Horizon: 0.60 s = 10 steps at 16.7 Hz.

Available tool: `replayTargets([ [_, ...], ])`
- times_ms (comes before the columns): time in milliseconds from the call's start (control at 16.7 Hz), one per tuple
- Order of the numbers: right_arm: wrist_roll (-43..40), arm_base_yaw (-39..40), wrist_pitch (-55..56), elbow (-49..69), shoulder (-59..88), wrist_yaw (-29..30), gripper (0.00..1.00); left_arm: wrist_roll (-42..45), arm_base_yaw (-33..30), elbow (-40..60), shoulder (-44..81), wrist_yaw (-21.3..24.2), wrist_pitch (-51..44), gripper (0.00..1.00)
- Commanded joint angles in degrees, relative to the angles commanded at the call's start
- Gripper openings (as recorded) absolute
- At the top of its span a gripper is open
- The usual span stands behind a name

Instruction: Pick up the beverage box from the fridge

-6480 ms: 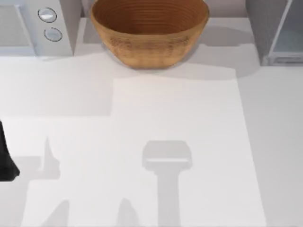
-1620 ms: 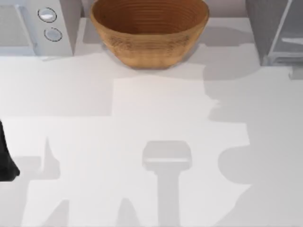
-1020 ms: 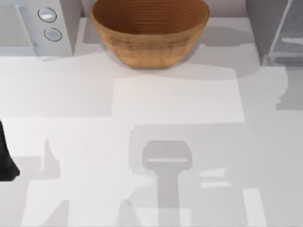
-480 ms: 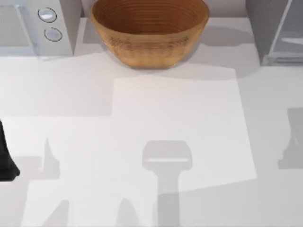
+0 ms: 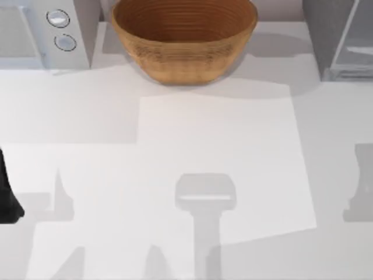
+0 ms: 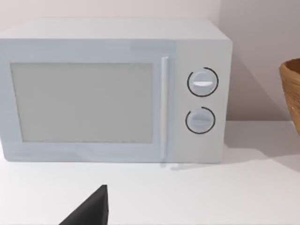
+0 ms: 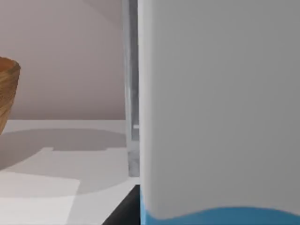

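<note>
Bev box (image 7: 220, 108) close up at right wrist cam — grip can't tell, left arm (image 5: 7, 195) parked at table's left edge.

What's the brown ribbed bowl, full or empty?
Empty as far as visible: the top view looks into the brown ribbed bowl, showing only bare ribbed inner wall; its far side is cut off.

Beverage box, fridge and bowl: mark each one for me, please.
beverage box (image 7: 215, 117), right wrist view, on its white upper face.
fridge (image 5: 341, 35), top view, on its framed glassy panel.
bowl (image 5: 183, 55), top view, on its ribbed outer wall.
</note>
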Motion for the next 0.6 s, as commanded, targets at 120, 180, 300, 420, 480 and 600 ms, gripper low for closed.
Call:
replayTargets([
  [120, 0.11, -0.18, 0.09, 0.12, 0.24, -0.09, 0.00, 0.00, 0.00, 0.00, 0.00, 0.00, 0.00, 1.00],
  [180, 0.11, -0.17, 0.12, 0.12, 0.27, -0.11, 0.00, 0.00, 0.00, 0.00, 0.00, 0.00, 0.00, 1.00],
  [300, 0.10, 0.03, 1.95, 0.51, 2.05, -0.98, 0.00, 0.00, 0.00, 0.00, 0.00, 0.00, 0.00, 1.00],
  [420, 0.08, 0.41, 6.21, 1.35, 6.22, -2.84, 0.00, 0.00, 0.00, 0.00, 0.00, 0.00, 0.00, 1.00],
  [480, 0.07, 0.66, 9.23, 1.89, 9.19, -4.07, 0.00, 0.00, 0.00, 0.00, 0.00, 0.00, 0.00, 1.00],
  [600, 0.09, 1.26, 16.74, 3.07, 16.85, -7.01, 0.00, 0.00, 0.00, 0.00, 0.00, 0.00, 0.00, 1.00],
])
